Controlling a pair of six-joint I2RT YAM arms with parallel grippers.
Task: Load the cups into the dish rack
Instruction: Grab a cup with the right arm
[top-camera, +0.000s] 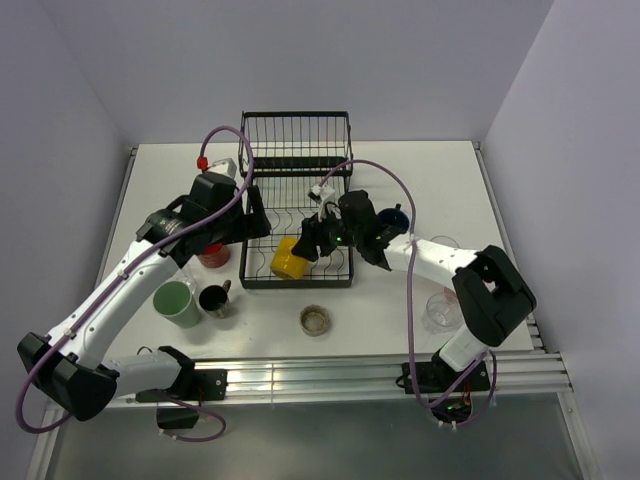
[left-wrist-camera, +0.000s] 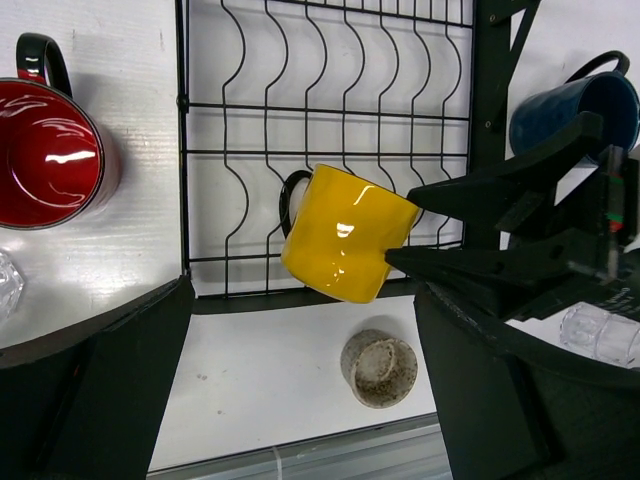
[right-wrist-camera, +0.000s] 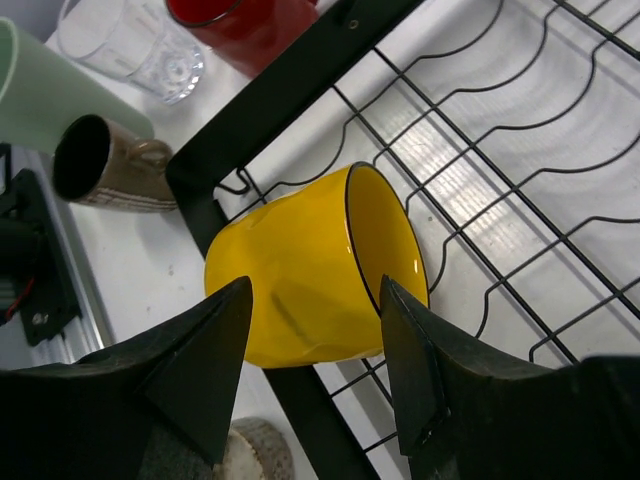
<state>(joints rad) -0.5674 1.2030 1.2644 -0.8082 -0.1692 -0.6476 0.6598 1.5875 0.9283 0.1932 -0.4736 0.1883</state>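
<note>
1. The dish rack (right-wrist-camera: 290, 90) sits in the middle of the white counter (top-camera: 260, 318), with its tall basket part at the far end.
2. The yellow mug (right-wrist-camera: 300, 250) lies tipped on its side at the near left corner of the rack. It rests just inside the rack's black edge bar, and its mouth points in over the wavy wires.
3. The right pincer (right-wrist-camera: 312, 300) reaches over to this mug. One finger is by the mug's bottom and the other is by its rim.
4. The fingers are very close to the mug, but I cannot tell if they squeeze it.
5. The left pincer (left-wrist-camera: 305, 310) hangs above the near left edge of the rack. Its fingers are far apart and nothing is between them.
6. The red mug (left-wrist-camera: 50, 155) stands on the counter just left of the rack, with a clear glass (right-wrist-camera: 135, 45) near it.
7. The green tumbler (top-camera: 177, 303) and a dark mug (right-wrist-camera: 105, 165) are side by side, nearer the arm bases.
8. A low brownish glass (left-wrist-camera: 378, 368) stands on the counter in front of the rack.
9. The navy mug (left-wrist-camera: 570, 110) is just right of the rack.
10. Another clear glass (top-camera: 441, 310) stands well to the right, by the right arm.
</note>
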